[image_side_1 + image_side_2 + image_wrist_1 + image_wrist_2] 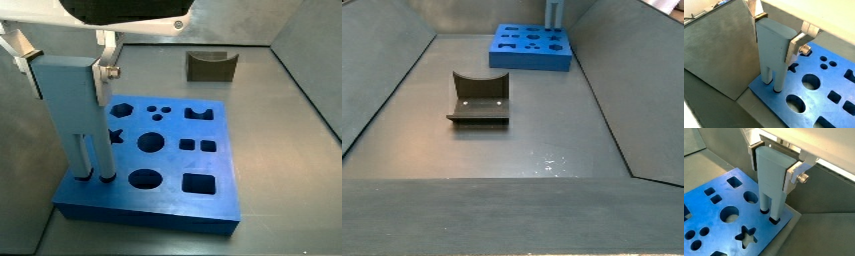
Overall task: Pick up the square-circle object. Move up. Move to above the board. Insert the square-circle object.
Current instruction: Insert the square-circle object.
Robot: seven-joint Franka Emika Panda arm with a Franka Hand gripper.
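Note:
My gripper (774,168) is shut on the square-circle object (772,170), a tall pale grey-blue slab held upright by its upper end. It shows in both wrist views (774,47) and in a side view (70,105). Its two prongs (94,165) point down and meet the top of the bright-blue board (201,160) at a corner near the board's edge. Dark rims show round the prong tips (773,219), which seem to sit in the holes there. In a side view the board (509,55) lies at the far end, with the slab (556,12) above it.
A dark fixture with a U-shaped notch (210,65) (478,98) stands on the grey floor apart from the board,. Grey sloping walls close in the work area (717,50). The board's other holes are open, among them a star (746,234) and circles (811,80).

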